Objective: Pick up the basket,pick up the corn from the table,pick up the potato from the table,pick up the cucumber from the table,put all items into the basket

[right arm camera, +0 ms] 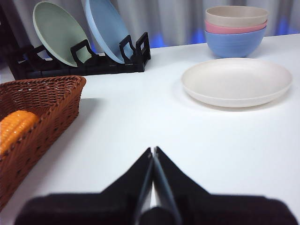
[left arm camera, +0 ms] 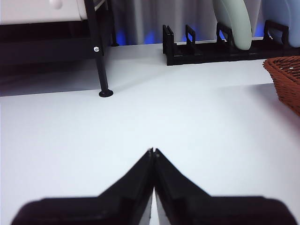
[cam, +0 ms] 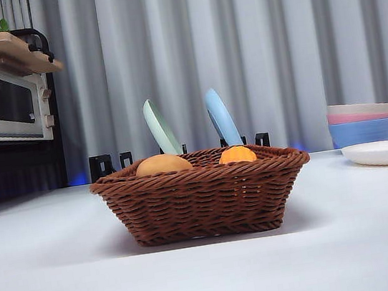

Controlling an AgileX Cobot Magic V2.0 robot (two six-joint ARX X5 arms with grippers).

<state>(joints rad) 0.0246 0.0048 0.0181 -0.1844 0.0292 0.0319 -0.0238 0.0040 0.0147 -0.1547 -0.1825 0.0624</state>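
The brown wicker basket (cam: 203,200) stands in the middle of the white table (cam: 54,281). Over its rim show the tan potato (cam: 163,165) on the left and the orange corn (cam: 237,155) on the right. The cucumber is hidden from every view. My left gripper (left arm camera: 153,151) is shut and empty, low over bare table, with the basket's corner (left arm camera: 286,79) off to one side. My right gripper (right arm camera: 153,150) is also shut and empty, beside the basket (right arm camera: 42,108), where the corn (right arm camera: 16,129) lies inside.
A black dish rack (cam: 110,163) with a green plate (cam: 160,127) and a blue plate (cam: 222,117) stands behind the basket. Stacked bowls (cam: 362,122) and a white plate (cam: 386,152) sit at the right. A shelf with a microwave (cam: 3,100) stands at the left.
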